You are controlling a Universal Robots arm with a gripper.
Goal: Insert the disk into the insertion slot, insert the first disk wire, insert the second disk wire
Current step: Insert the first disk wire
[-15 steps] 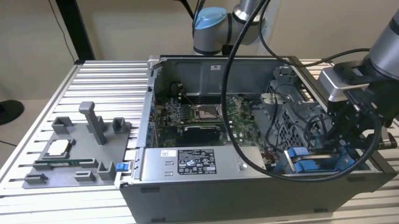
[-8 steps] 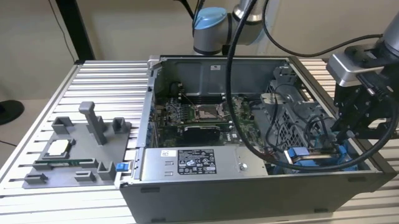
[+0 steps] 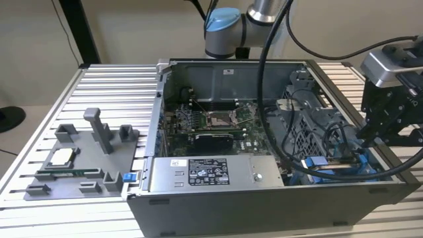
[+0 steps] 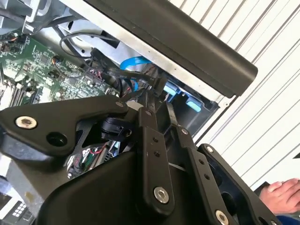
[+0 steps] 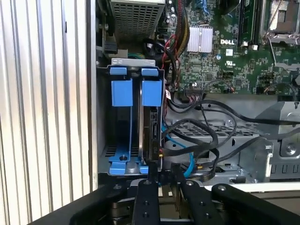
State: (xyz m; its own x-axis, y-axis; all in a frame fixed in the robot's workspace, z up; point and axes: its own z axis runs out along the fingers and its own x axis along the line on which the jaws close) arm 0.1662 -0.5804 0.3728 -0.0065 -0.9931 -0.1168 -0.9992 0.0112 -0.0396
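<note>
Disk (image 5: 152, 136) stands in the insertion slot (image 5: 106, 137), just beside the tool (image 5: 164, 172) (grip: cannot tell).

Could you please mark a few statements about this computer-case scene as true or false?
1. The silver-grey hard drive in its bright blue carrier frame stands inside the dark-grey drive bay. True.
2. The black gripper hovers over the grey fixture tray. False: it is at the drive bay.
3. The open computer case rests on a ribbed aluminium table. True.
4. The grey labelled power-supply box lies outside the case. False: it sits inside it.
</note>
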